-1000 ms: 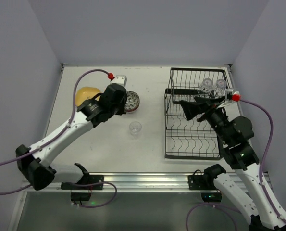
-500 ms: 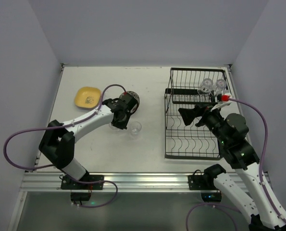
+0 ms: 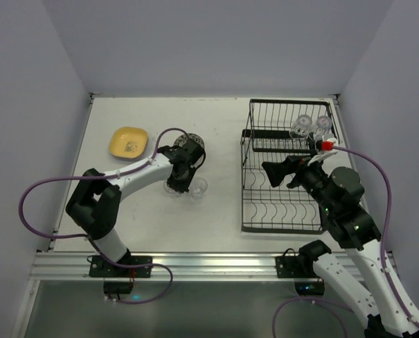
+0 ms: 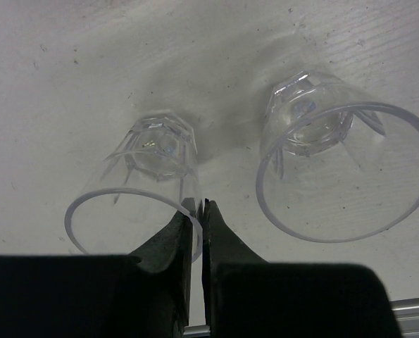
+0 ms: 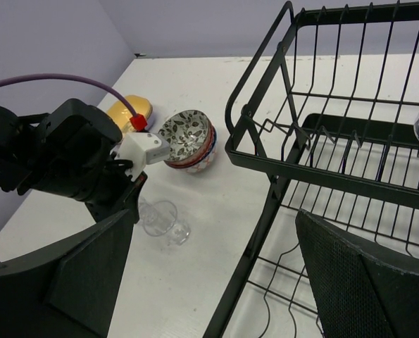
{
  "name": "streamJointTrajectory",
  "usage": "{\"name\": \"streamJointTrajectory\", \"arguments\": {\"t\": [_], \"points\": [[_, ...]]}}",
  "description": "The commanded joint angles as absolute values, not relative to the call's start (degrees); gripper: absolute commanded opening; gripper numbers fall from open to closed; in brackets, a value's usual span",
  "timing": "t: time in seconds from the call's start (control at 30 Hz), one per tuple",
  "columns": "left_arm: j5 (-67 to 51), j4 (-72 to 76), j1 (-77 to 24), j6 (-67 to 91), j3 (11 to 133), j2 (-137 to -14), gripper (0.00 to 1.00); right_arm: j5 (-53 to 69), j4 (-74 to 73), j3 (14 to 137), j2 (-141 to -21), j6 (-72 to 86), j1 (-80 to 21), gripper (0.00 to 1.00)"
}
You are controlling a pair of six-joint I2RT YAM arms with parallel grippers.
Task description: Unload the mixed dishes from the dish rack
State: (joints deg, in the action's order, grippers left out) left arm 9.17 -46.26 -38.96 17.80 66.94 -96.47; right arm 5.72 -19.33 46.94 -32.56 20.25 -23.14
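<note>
Dish rack, black wire with two tiers, stands on the right half of a white table. On its raised upper shelf at the far right, the shelf glasses, two clear ones, sit side by side.

The other dishes are on the left half of the table. A yellow plate with rounded corners lies towards the far left. Just right of it is a small stack of patterned bowls, the top one with a dark leaf print inside. In the overhead view the left arm partly covers them.

Nearer than the bowls, two more clear glasses stand upright side by side with a narrow gap between them. The left arm reaches in from the near left, and the left gripper points down with its fingers pressed almost together. It pinches the rim of the held glass, the left one of the pair, on the side facing its neighbour. The free glass stands just to the right, touched by nothing.

The right gripper hovers above the left part of the rack, pointing left, with its fingers spread wide around nothing
</note>
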Motion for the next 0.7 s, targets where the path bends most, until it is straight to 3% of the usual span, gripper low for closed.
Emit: {"name": "streamJointTrajectory", "arguments": {"t": [0.0, 0.07, 0.2, 0.43, 0.53, 0.63, 0.67], "points": [[5.6, -44.7, -38.5, 16.1, 68.2, -96.2, 0.08, 6.9, -19.0, 49.2, -32.4, 19.2, -23.0, 0.99], [5.2, -44.5, -38.5, 16.1, 68.4, -95.8, 0.10, 7.0, -19.0, 49.2, -32.6, 19.2, -23.0, 0.99], [5.9, -44.9, -38.5, 16.3, 68.9, -95.5, 0.28, 7.4, -19.1, 49.4, -33.0, 19.2, -23.0, 0.99], [8.8, -46.8, -38.5, 18.4, 71.7, -90.8, 0.34, 7.3, -19.4, 50.3, -33.7, 19.0, -23.0, 0.99], [11.2, -49.7, -38.6, 19.7, 74.1, -85.9, 0.43, 6.5, -19.9, 51.0, -34.2, 19.0, -23.0, 0.99], [13.0, -50.5, -38.7, 20.6, 75.8, -79.2, 0.60, 0.8, -22.2, 52.6, -35.6, 19.6, -23.0, 0.99], [14.6, -50.5, -38.7, 20.8, 76.3, -77.4, 0.71, -0.6, -23.4, 54.6, -36.3, 19.9, -23.0, 0.99]]}}
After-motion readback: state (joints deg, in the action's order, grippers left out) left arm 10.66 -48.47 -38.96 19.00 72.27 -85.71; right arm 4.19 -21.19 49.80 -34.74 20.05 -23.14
